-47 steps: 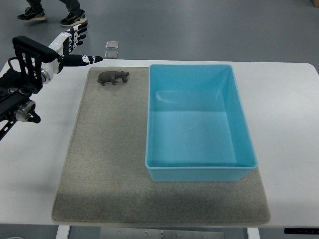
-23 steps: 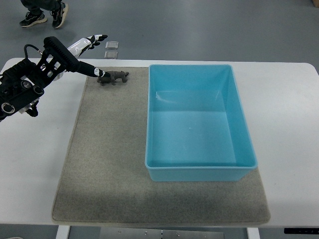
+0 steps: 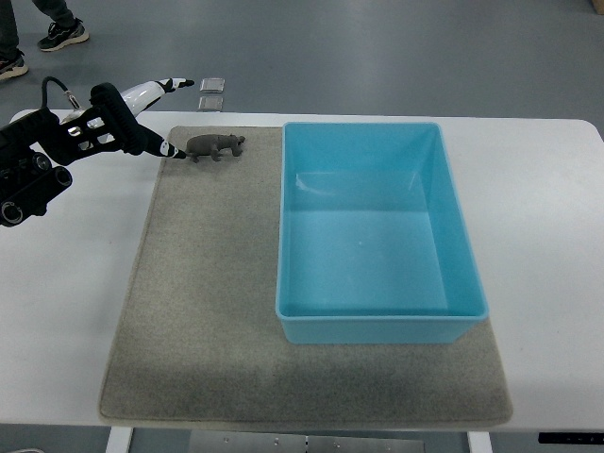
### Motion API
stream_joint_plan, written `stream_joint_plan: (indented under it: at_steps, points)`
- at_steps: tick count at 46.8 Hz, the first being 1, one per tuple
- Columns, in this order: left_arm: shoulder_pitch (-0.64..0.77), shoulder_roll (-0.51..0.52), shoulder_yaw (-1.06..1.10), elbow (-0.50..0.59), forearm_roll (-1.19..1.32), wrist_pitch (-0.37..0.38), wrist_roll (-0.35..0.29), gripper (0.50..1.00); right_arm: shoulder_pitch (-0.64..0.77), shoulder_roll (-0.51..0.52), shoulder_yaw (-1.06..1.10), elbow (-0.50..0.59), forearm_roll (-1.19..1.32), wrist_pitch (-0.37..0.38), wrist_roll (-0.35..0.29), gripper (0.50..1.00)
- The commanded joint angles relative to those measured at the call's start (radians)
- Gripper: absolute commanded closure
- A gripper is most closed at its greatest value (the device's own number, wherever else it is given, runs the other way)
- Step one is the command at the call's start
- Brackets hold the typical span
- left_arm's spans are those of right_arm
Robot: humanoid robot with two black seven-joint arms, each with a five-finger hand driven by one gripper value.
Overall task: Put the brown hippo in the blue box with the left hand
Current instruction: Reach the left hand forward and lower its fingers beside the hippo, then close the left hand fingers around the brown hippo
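A small brown hippo (image 3: pixel 215 145) stands on the grey mat (image 3: pixel 208 283) near its far left corner. The blue box (image 3: pixel 377 231), empty, sits on the mat's right half, a short gap right of the hippo. My left hand (image 3: pixel 151 118) reaches in from the left at the table's far edge, open with fingers spread. One fingertip (image 3: pixel 173 151) is low beside the hippo's left end, about touching it; the other fingers (image 3: pixel 175 83) point out beyond the table edge. The hippo is not grasped.
The white table (image 3: pixel 547 236) extends around the mat. Two small grey squares (image 3: pixel 211 92) lie on the floor beyond the table. A person's shoes (image 3: pixel 57 36) show at the top left on the floor.
My left hand swung in from the far left toward the hippo, then pulled back slightly left and turned. The hippo stayed in place. The person's feet moved left.
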Motion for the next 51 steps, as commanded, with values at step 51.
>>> stream_joint_plan:
  at_steps: [51]
  points:
    - [-0.043, -0.104, 0.069, 0.111, 0.065, 0.009, -0.008, 0.707, 0.0, 0.0, 0.0, 0.0, 0.0, 0.0, -0.001, 0.564]
